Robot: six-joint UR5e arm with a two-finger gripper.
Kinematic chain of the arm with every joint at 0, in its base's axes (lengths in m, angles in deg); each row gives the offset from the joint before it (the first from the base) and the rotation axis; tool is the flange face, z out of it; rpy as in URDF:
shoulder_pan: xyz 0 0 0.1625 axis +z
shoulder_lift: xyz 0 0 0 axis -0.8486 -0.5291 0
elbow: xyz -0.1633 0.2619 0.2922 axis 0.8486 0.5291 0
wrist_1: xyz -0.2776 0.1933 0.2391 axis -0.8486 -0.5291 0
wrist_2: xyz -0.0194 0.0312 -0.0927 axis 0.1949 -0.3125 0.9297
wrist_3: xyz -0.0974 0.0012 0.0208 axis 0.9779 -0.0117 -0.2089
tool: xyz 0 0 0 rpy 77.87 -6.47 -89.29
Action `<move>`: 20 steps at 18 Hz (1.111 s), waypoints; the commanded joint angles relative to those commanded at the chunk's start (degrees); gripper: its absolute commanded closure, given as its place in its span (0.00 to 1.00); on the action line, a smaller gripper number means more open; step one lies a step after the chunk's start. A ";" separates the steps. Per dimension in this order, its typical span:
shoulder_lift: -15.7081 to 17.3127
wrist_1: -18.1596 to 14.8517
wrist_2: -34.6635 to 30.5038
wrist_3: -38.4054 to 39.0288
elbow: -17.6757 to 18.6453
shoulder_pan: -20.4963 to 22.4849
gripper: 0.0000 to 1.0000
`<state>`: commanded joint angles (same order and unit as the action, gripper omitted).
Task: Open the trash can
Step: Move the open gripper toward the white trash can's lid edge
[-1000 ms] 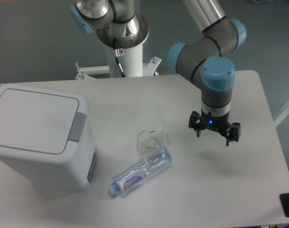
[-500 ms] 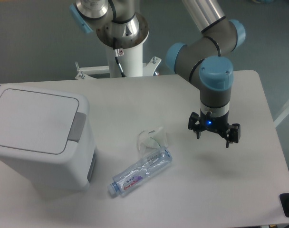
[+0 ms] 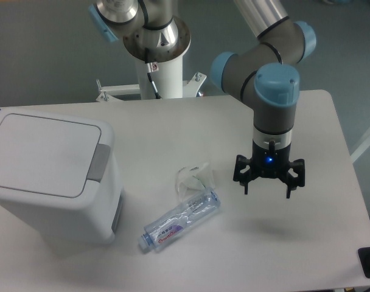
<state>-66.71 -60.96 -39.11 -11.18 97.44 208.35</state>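
Since a sec ago the tool (image 3: 268, 180) has swung round at the wrist and shifted a bit left and lower in view; its fingers, seen at an angle before, now face the camera and stand spread apart, released, holding nothing. Reads as re-orienting before a move toward the bin, w/ no contact made yet.

The trash can (image 3: 51, 173) sits at the left side of the bench (image 3: 331, 121), lid (image 3: 42, 152) flat and shut, grey push tab (image 3: 100, 162) on its right rim, facing the tool. Tool hangs over the bench's right half, well apart from the bin. Between them lie a clear plastic bottle (image 3: 180, 220) and a crumpled clear wrapper (image 3: 194, 177), neither touched.
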 joint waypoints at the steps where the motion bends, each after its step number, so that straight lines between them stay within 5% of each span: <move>1: 0.79 -0.09 0.53 1.76 0.00 0.00 0.00; 12: 7.83 -0.09 15.02 22.94 -0.44 -2.46 0.00; 20: 10.55 0.00 17.59 25.94 -0.70 -5.97 0.00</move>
<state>-56.16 -60.96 -21.52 14.76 96.74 202.38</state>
